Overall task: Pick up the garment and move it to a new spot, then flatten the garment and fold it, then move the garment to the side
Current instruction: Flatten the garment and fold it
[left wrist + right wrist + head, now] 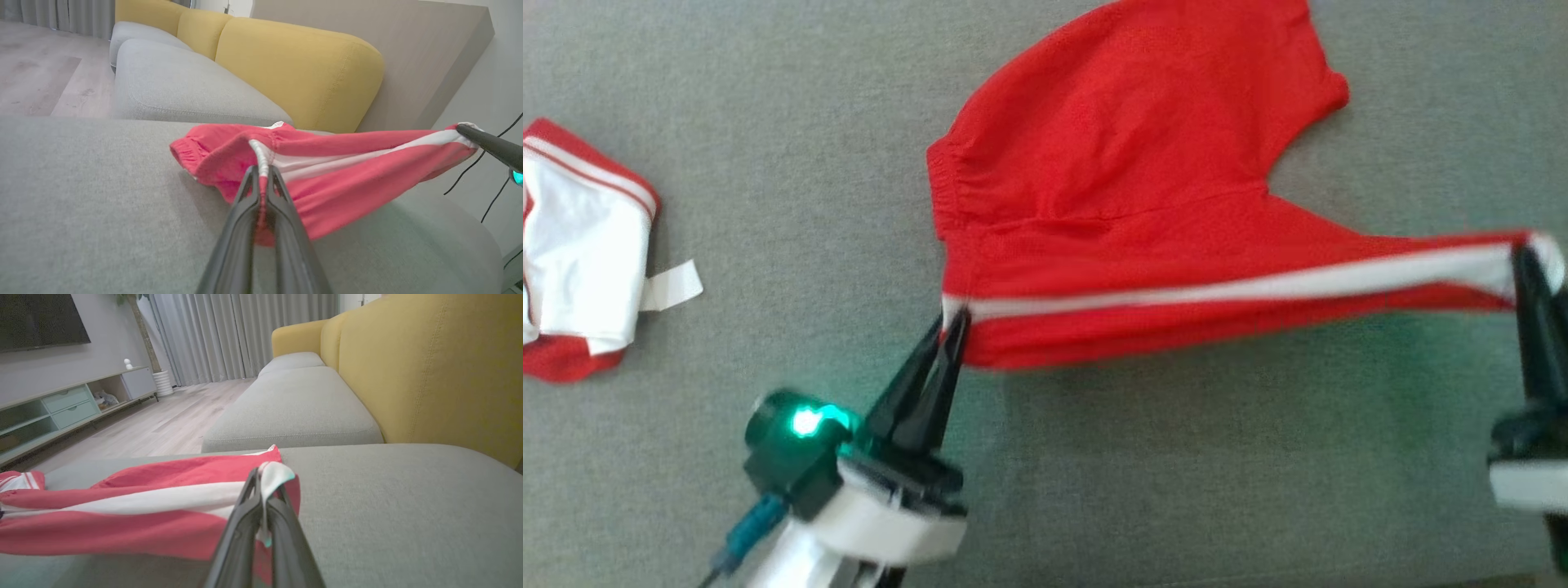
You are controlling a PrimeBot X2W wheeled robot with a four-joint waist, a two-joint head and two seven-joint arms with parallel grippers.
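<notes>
Over the grey cushion (pixel 1094 490), near yellow backrests (pixel 298 69), stretches the garment (pixel 1127 163).

You're in a living room: past your right pincer (pixel 264 485) a grey-seated sofa (pixel 294 412) with yellow backs (pixel 429 367) runs toward long curtains (pixel 229 335). Off to its left, a wall TV (pixel 41 318) hangs over a low media unit (pixel 69 406) on wood flooring (pixel 163 424).

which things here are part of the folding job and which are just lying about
In the job: red shorts, stretched between both pincers by the white stripe; left pincer; right pincer.

Lying about: folded red-and-white garment at the far left; yellow sofa back; tv cabinet.
</notes>
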